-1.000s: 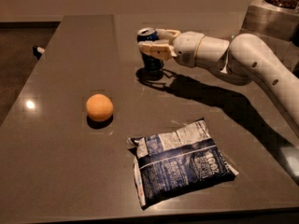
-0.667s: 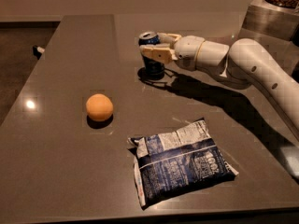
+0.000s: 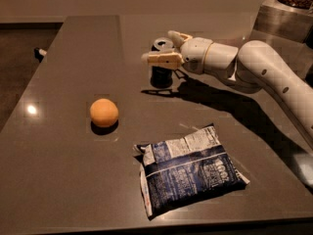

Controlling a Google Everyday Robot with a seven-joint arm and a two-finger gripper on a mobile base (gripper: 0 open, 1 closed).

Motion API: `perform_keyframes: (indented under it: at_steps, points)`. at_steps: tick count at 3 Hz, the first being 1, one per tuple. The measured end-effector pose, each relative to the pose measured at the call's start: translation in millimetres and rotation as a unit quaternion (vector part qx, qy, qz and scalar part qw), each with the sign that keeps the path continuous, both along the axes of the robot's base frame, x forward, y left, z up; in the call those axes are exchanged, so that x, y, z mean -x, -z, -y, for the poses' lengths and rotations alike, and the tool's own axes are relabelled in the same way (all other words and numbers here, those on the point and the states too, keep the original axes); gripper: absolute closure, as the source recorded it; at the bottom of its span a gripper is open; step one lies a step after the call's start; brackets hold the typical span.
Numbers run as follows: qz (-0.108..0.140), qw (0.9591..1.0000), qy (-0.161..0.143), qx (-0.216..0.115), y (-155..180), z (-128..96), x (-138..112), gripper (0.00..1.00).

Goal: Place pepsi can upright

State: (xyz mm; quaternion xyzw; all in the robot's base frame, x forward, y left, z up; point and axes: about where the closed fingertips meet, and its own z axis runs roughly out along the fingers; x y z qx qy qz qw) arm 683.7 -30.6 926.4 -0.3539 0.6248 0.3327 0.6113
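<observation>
The pepsi can (image 3: 161, 75), dark blue with a silver top, stands upright on the dark grey table (image 3: 73, 170), with its base on the surface at the far middle. My gripper (image 3: 158, 46) reaches in from the right and is open around the can's upper part. One cream finger (image 3: 161, 59) crosses the can's front and the other (image 3: 175, 35) sits behind its rim. The white arm (image 3: 254, 65) stretches away to the right.
An orange (image 3: 103, 112) lies on the table to the left of and nearer than the can. A blue-and-white crinkled snack bag (image 3: 188, 173) lies flat at the front. A metal container (image 3: 283, 21) stands at the back right corner.
The gripper has lowered the can slightly and shifted it a little to the right, so its base now rests on the table. The orange and the bag have not moved.
</observation>
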Motion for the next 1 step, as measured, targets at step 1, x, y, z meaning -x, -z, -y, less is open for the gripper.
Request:
perform_keyframes:
  at_steps: [1]
  points:
    - [0.0, 1.0, 0.0, 0.0, 0.0, -0.1, 0.0, 0.0]
